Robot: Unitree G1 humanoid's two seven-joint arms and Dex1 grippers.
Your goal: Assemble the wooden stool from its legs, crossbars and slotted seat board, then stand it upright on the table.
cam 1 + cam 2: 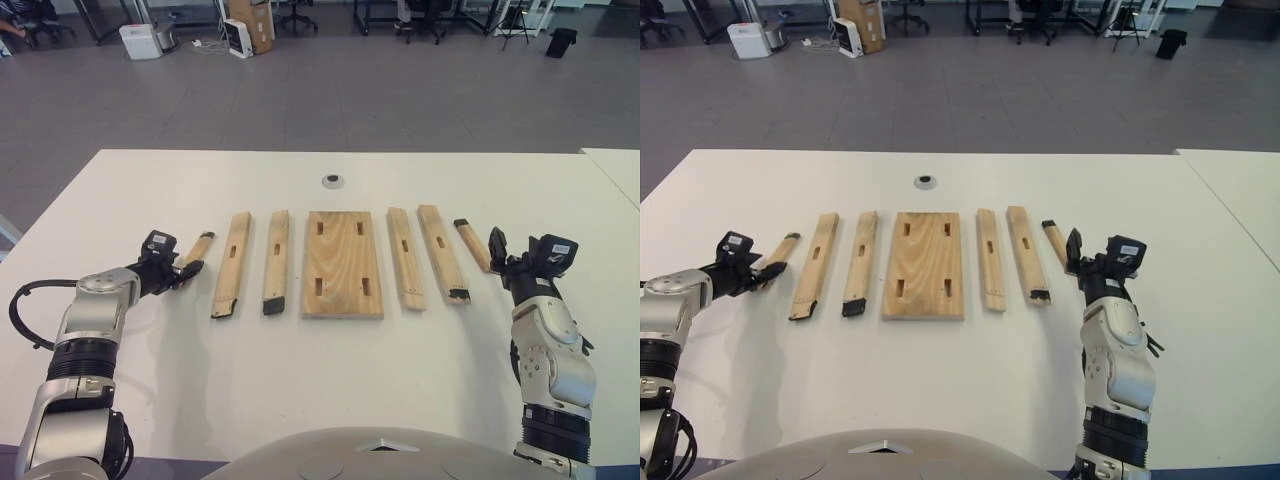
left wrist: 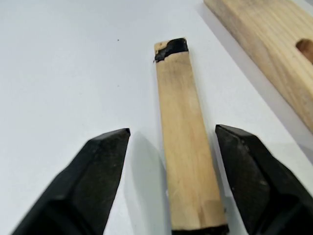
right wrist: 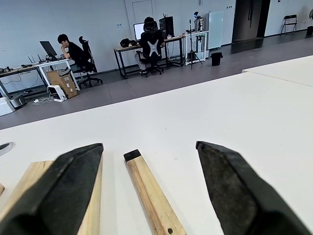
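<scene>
The left end effector (image 2: 172,132), fingers apart, straddles the left crossbar (image 2: 183,142), which lies flat on the tabletop (image 1: 320,380). The right end effector (image 3: 149,147), likewise apart, frames the right crossbar (image 3: 149,196). Closing off-centre could skid either thin bar aside.

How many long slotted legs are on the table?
4, left to right: outer left leg, inner left leg, inner right leg, outer right leg. None seems hidden.

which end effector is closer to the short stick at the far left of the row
Left. The left end effector is open with the short stick lying between its fingers. The right end effector is at the opposite end of the row, by the other short stick.
</scene>
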